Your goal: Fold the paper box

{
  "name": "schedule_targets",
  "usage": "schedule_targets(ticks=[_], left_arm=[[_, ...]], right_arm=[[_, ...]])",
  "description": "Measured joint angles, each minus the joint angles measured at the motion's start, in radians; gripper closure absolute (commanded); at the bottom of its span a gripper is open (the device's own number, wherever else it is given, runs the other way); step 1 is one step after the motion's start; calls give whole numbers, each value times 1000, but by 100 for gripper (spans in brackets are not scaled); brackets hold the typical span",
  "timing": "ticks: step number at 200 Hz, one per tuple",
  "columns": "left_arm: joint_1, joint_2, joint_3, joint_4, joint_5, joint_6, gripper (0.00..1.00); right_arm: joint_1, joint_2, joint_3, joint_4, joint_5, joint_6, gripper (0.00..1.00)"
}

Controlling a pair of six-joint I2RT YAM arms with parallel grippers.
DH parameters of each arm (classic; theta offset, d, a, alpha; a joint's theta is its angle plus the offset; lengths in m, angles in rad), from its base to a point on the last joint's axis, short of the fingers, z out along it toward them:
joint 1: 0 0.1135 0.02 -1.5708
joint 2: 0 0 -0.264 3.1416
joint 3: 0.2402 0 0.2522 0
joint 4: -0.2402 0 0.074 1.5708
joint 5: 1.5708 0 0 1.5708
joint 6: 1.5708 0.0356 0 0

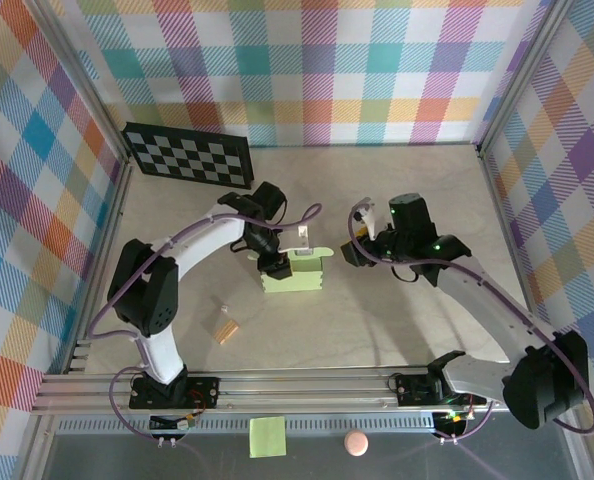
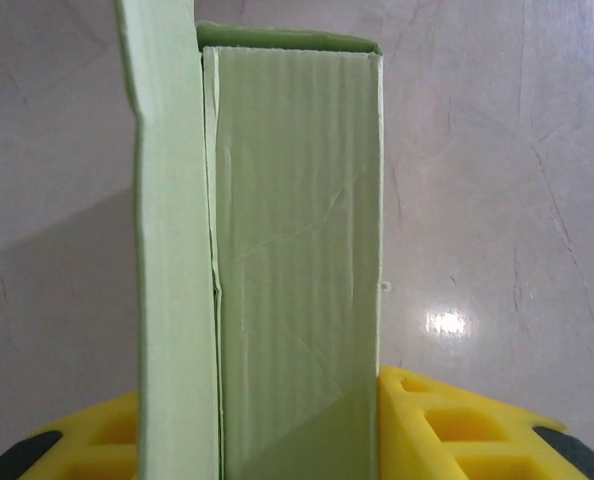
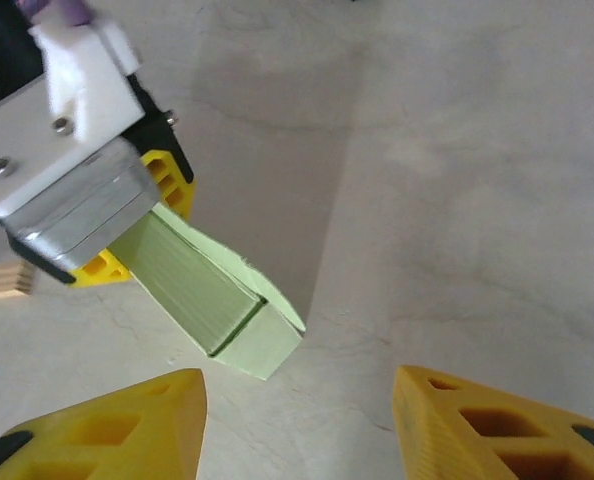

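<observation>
The left gripper [image 1: 277, 265] squeezes the pale green card paper box [image 1: 299, 278]; its short end points at the open right gripper [image 1: 349, 253].

- Pale lime-green thin-card paper box [image 1: 295, 272]: faint ribbing, a few whitish crease marks.
- Bench [image 1: 417, 190]: mottled beige.
- Enclosure walls [image 1: 317, 70]: pastel plaid in blue, pink, yellow, orange, white.
- Far left, flat checkerboard panel [image 1: 187, 155]: black and white squares.
- Left pincer [image 1: 277, 264], right pincer [image 1: 351, 252]: yellow fingers [image 3: 477, 420], black tips.
- Near edge: yellow-green square sticky note [image 1: 267, 437], pink round disc [image 1: 355, 443].
- Small wooden block [image 1: 226, 328]: tan.
</observation>
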Motion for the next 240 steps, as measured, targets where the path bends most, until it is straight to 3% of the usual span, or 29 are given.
schedule_targets(ticks=[54, 132, 187, 240], left_arm=[[0, -43, -54, 29, -8, -28, 59], [0, -43, -54, 35, -14, -33, 59], [0, -43, -54, 36, -15, -36, 59], [0, -44, -54, 39, -26, -55, 59]], right_arm=[[0, 176, 81, -5, -194, 32, 49], [7, 319, 135, -14, -218, -56, 50], [31, 370, 174, -18, -215, -87, 69], [56, 369, 174, -40, -165, -83, 81]])
